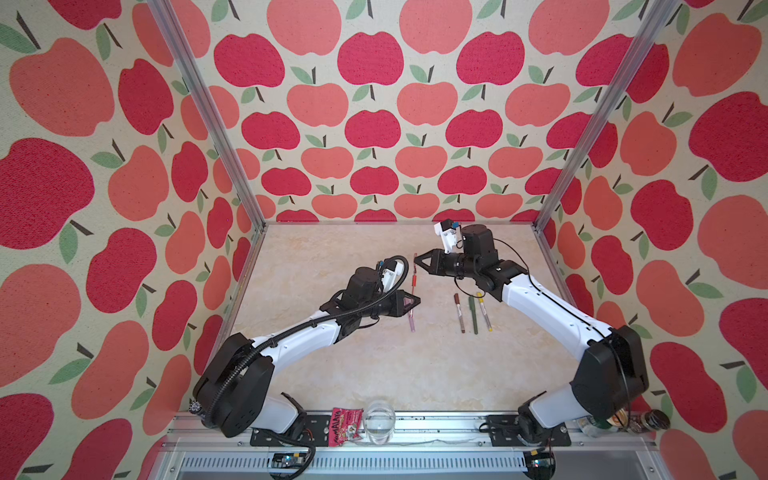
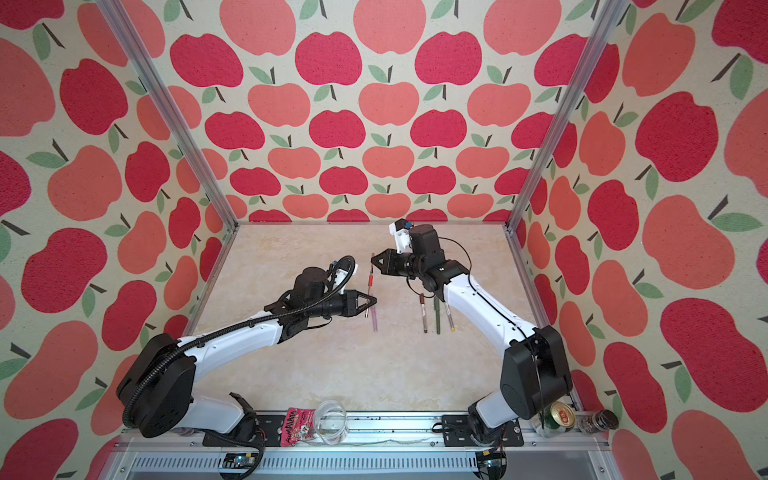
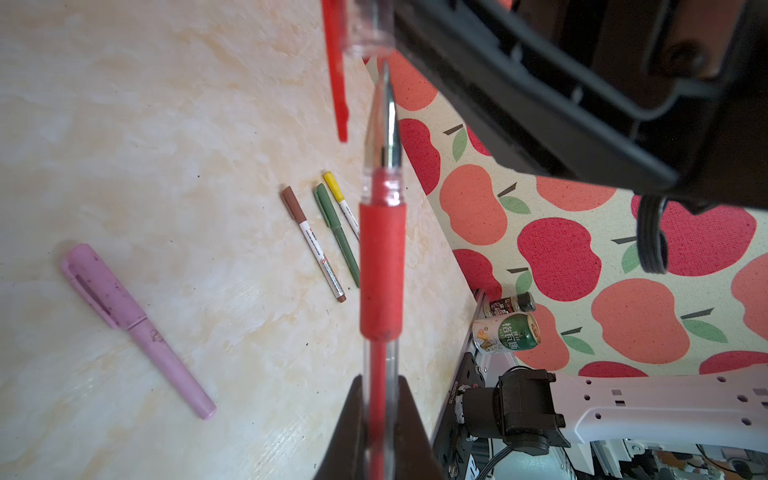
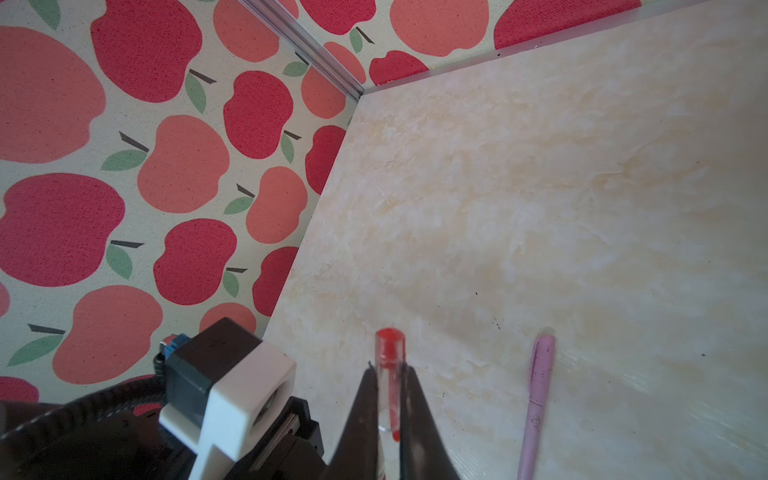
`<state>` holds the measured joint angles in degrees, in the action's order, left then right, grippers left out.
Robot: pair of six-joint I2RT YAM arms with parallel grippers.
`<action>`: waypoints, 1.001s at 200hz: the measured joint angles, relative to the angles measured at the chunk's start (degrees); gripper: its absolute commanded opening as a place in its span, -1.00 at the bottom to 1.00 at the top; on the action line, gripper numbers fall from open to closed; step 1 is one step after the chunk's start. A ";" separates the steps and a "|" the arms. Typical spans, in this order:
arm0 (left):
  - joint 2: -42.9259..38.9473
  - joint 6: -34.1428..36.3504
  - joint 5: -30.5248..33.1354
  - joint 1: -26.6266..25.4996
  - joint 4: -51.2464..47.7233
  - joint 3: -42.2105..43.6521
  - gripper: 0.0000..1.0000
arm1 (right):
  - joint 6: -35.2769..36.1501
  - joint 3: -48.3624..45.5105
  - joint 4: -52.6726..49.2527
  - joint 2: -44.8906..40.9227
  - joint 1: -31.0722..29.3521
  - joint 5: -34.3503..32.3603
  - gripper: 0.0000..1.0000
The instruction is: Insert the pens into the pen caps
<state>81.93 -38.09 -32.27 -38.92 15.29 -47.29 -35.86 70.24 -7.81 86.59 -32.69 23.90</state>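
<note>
Capping step, seemingly the last pair: my left tool (image 1: 417,300) grips the red pen (image 3: 381,266), my right tool (image 1: 417,262) grips the cap (image 4: 390,365), both aloft over the pink pen (image 3: 137,328), nib at the cap's mouth; next I'd need a straight, coaxial push.

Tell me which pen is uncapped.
The red pen, gripped by the left tool: its metal tip is bare; the lilac, brown, green and yellow ones lie capped.

red cap (image 3: 336,62) cropped, yellow-capped pen (image 3: 333,187) part-hidden
</note>
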 measured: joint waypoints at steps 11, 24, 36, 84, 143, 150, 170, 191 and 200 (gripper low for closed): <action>-0.15 0.00 0.24 0.00 -0.02 0.17 -0.94 | 0.00 0.00 -0.07 0.00 -0.09 0.00 -0.77; -0.20 0.00 0.42 0.00 0.07 0.26 -0.94 | 0.00 0.00 -0.17 0.00 -0.35 0.00 -0.78; -0.28 0.00 0.66 0.00 0.28 0.48 -0.94 | 0.00 0.00 -0.33 0.00 -0.68 0.00 -0.78; -0.68 0.00 1.44 0.07 0.44 0.76 -0.94 | -0.02 -0.20 -0.39 0.00 -1.51 0.02 -0.78; -1.73 0.00 2.47 0.44 0.87 2.05 -0.95 | -0.22 -0.63 -0.55 -0.22 -2.56 -0.02 -0.78; -1.90 0.00 2.49 0.55 1.05 2.19 -0.95 | -0.24 -0.66 -0.55 -0.28 -2.60 -0.02 -0.77; -2.05 0.00 2.47 0.92 1.99 2.34 -0.96 | -0.24 -0.79 -0.48 -0.63 -3.06 -0.02 -0.77; -2.05 0.17 2.29 1.25 2.82 2.34 -0.96 | -0.26 -0.83 -0.04 -0.96 -3.32 -0.39 -0.75; -2.05 0.33 2.27 1.36 3.21 2.34 -0.96 | -0.26 -0.83 0.09 -1.09 -3.34 -0.44 -0.74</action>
<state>79.88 -37.76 -30.00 -37.56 18.50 -44.95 -36.12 69.41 -7.73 85.49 -36.03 23.46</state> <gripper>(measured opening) 0.115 0.126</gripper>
